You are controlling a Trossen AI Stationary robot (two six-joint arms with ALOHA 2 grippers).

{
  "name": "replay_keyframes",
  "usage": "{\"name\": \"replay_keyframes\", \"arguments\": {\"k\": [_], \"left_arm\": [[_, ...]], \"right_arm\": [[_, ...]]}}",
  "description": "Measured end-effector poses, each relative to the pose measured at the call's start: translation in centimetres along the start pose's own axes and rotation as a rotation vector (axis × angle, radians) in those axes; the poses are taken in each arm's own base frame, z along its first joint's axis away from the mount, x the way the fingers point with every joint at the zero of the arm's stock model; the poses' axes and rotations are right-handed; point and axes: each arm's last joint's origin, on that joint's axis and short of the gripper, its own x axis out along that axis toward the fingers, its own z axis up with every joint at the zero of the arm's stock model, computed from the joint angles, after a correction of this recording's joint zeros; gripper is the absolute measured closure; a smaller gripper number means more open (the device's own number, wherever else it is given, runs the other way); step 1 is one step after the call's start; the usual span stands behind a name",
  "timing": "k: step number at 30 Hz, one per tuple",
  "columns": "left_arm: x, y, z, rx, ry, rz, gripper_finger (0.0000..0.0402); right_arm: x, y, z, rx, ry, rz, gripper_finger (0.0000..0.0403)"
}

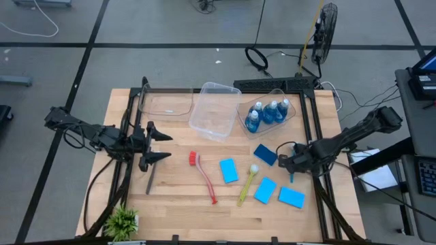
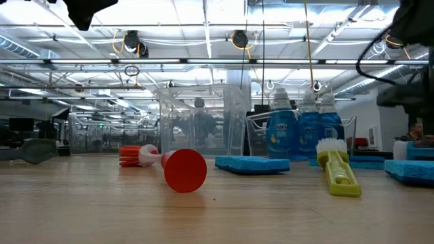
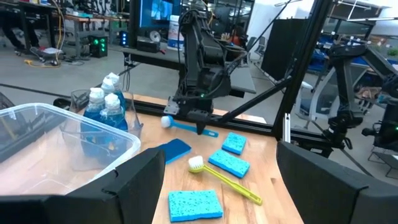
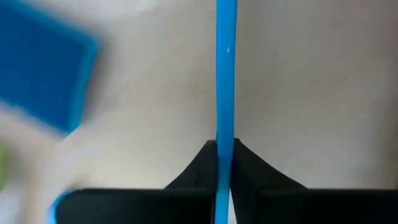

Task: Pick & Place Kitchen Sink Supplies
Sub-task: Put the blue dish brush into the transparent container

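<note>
Right wrist view shows the right gripper [image 4: 224, 155] clenched on the blue brush [image 4: 226, 68] handle, beside a blue sponge [image 4: 43, 74]; left gripper [image 1: 158, 144] hovers released over the table [image 1: 177, 211].

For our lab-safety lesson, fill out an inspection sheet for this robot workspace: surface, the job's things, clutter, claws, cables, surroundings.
Surface: wooden table, no spills seen.
Job's things: blue bottles standing in a clear bin; four blue sponges, one being sponge, lying flat on the wood; red brush, yellow brush and grey brush lying loose; blue brush in the right claw.
Clutter: empty bin and a potted plant at the corner.
Claws: left claw open, empty, above the table; right claw shut on the blue brush handle.
Cables: loose loops on the floor behind the table.
Surroundings: fan, monitors, other equipment.
</note>
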Motion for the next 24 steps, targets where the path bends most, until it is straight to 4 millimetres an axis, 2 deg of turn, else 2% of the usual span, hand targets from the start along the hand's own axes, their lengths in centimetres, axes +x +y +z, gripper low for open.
{"name": "replay_keyframes", "arguments": {"k": [8, 14, 24], "left_arm": [[0.0, 0.0, 0.0, 0.000, 0.000, 0.000, 0.0096], [0.0, 0.0, 0.0, -0.002, 0.000, 0.000, 0.0096], [0.0, 0.0, 0.2, -0.021, -0.018, -0.006, 0.0096]], "right_arm": [[-3.0, 1.3, -0.8, -0.108, 0.047, 0.205, 0.0394], [-5.5, 3.4, -1.7, -0.223, 0.042, 0.629, 0.0394], [-10.5, 6.4, -3.2, -0.490, -0.136, 1.263, 0.0395]]}}
